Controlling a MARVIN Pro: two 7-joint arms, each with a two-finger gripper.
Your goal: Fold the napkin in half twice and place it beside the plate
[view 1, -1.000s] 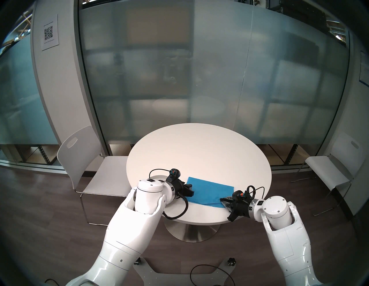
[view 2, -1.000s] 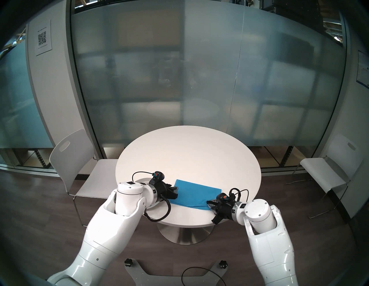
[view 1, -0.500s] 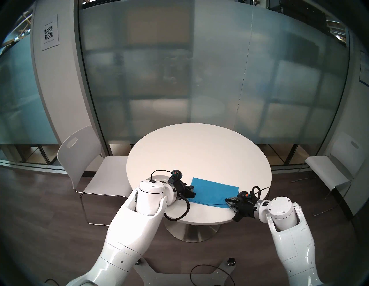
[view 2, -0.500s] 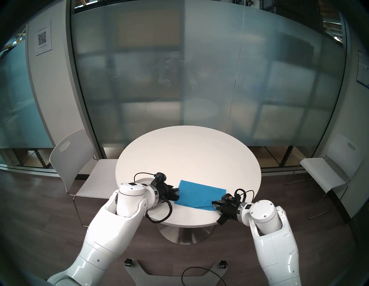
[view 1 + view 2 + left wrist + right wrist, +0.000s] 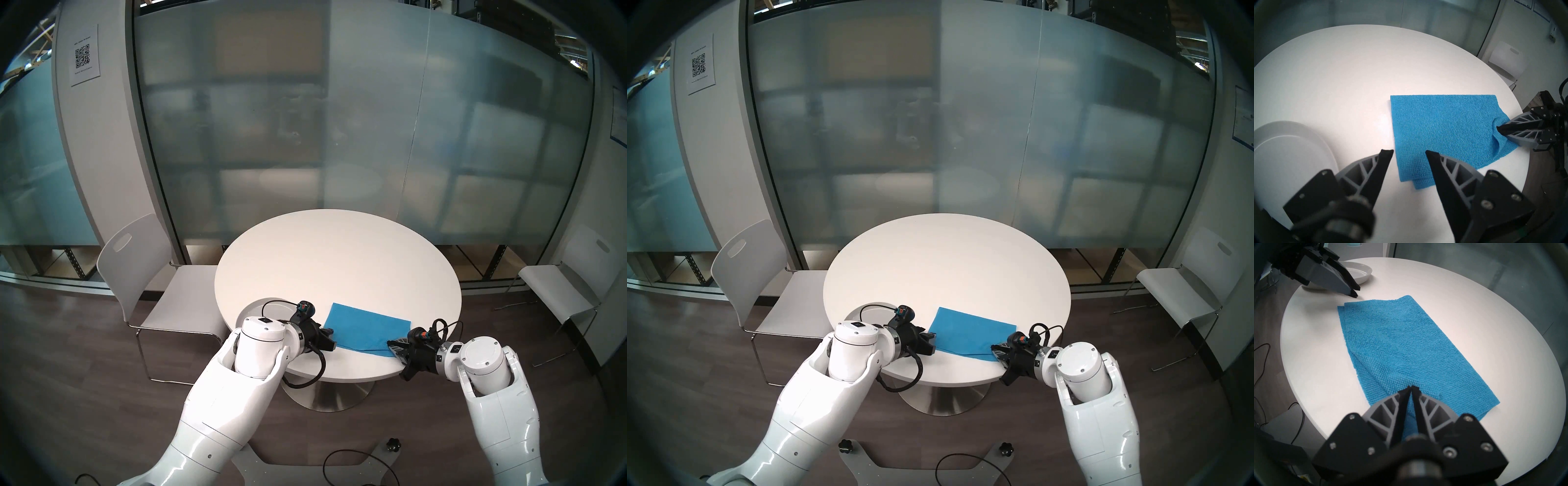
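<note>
A round white table (image 5: 339, 258) is standing before a frosted glass wall, with white chairs (image 5: 142, 271) to the left and right. The napkin (image 5: 366, 331), a blue terry cloth, is lying on the near right part of the table as a two-layer rectangle, its long axis running left to right, which suggests one fold is done and the second is in hand. The plate (image 5: 252, 307) is sitting at the near left edge of the table, close to the napkin but apart from it, and is partly hidden by the left arm. The right gripper (image 5: 1411, 387) is pinching the napkin's right end, its fingers closed on a puckered bunch of both layers. The left gripper (image 5: 1409, 152) is hovering with its fingers spread and empty, straddling the napkin's near left corner; whether it is touching the cloth cannot be told. To do this fold well, the right gripper should be keeping both layers clamped while carrying the right end over toward the left, and the left gripper should be pinning the left end so the cloth is not sliding; the offset visible between the layers at the near left corner should be squared before release.
</note>
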